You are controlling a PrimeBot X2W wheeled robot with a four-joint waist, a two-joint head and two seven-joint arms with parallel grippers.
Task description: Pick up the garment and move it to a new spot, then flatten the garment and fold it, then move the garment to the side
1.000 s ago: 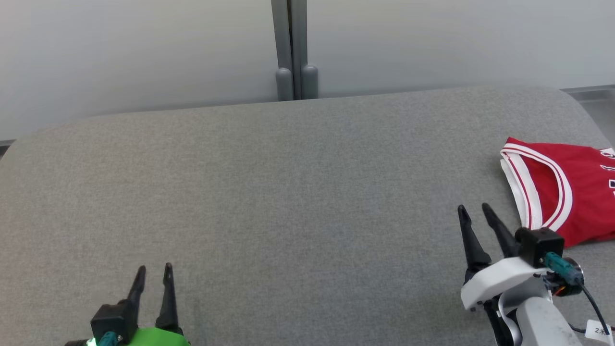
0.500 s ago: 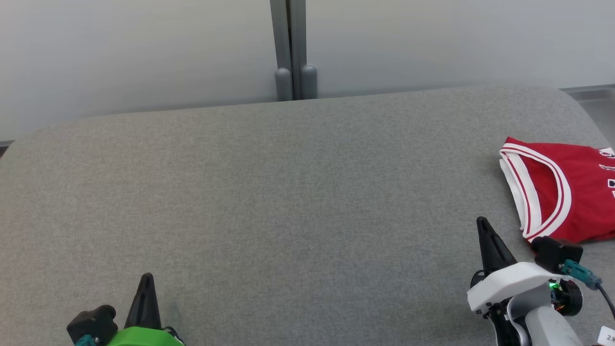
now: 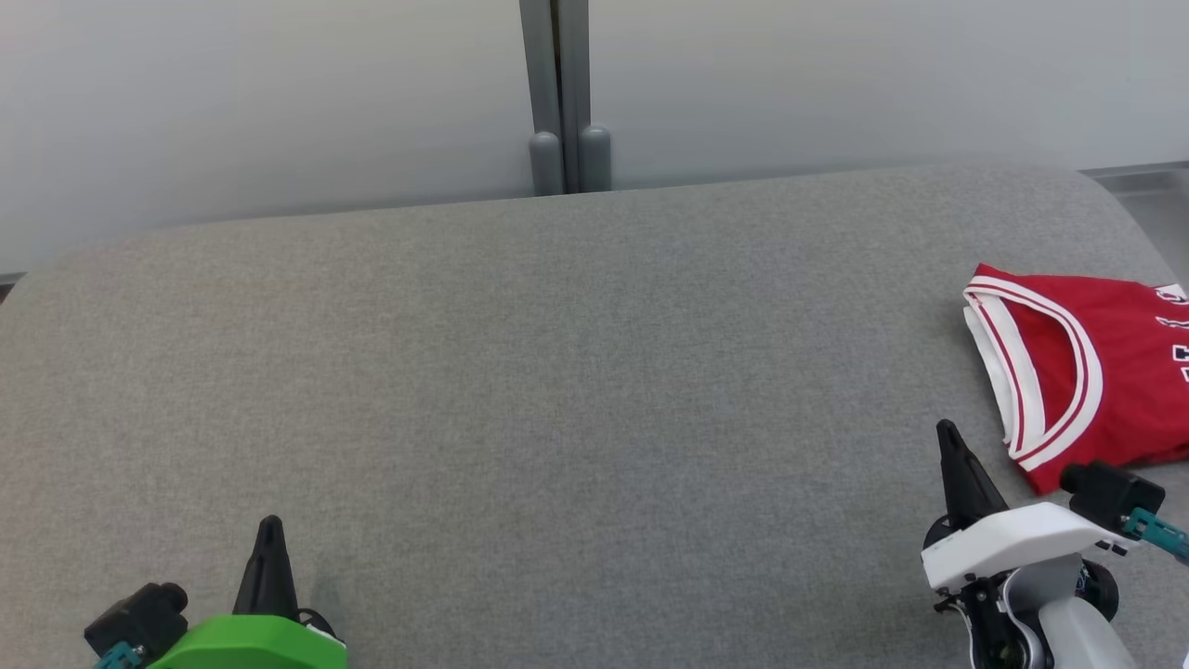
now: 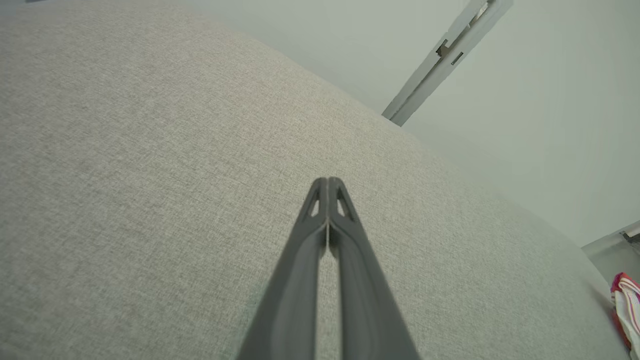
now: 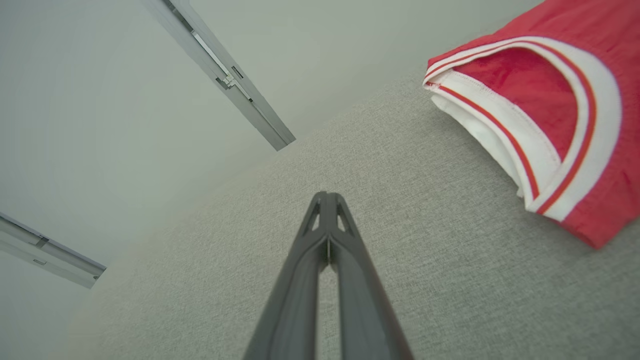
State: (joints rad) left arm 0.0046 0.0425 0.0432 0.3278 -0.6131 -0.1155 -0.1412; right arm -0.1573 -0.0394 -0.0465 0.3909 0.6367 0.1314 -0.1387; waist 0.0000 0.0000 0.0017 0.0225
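A folded red jersey [image 3: 1087, 362] with white and red trim lies at the far right of the grey padded table [image 3: 557, 372], running off the head view's right edge. The right wrist view has it at upper right [image 5: 560, 115]; the left wrist view catches a sliver at the right edge [image 4: 625, 310]. My right gripper [image 3: 949, 435] is shut and holds nothing, hovering just left of and nearer than the jersey, apart from it; its fingertips [image 5: 327, 197] meet. Low at the left my left gripper [image 3: 269, 528] is shut too, tips pressed together [image 4: 327, 182] over bare fabric.
A pale wall with a grey vertical post [image 3: 557, 93] stands behind the table's far edge. The table's rounded right corner [image 3: 1115, 195] drops off beside the jersey. Bare grey surface spreads across the middle and left.
Both grippers went from open to shut and moved slightly apart, the left one to the left and the right one to the right. The jersey stayed where it was.
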